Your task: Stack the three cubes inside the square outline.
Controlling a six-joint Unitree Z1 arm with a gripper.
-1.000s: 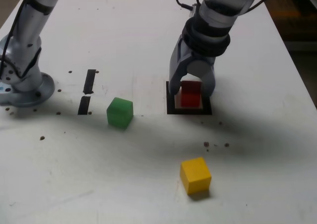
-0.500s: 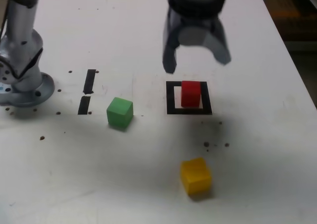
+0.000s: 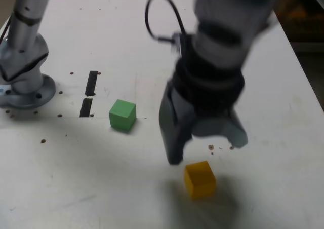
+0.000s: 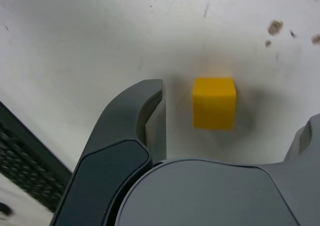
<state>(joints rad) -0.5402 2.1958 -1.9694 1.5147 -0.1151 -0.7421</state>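
— Where was the gripper (image 3: 207,150) at that moment?
— Hanging just above the yellow cube (image 3: 199,179), its jaws spread wide and holding nothing. In the wrist view the yellow cube (image 4: 214,102) sat in the gap between the jaws, apart from the dark finger (image 4: 150,111) beside it.
— And the other cubes?
— The green cube (image 3: 122,114) stood by itself toward the exterior view's left, near two short black strips (image 3: 89,92). The arm covered the middle of the table (image 3: 101,188), so I could not see the red cube or the square outline.
— How much room was there around the yellow one?
— Bare table on every side; the green cube was well apart from it, and only a few dark specks (image 3: 220,148) lay near it. The table's edge on the exterior view's right was farther off. The arm's base (image 3: 25,89) stood far over on the exterior view's left.
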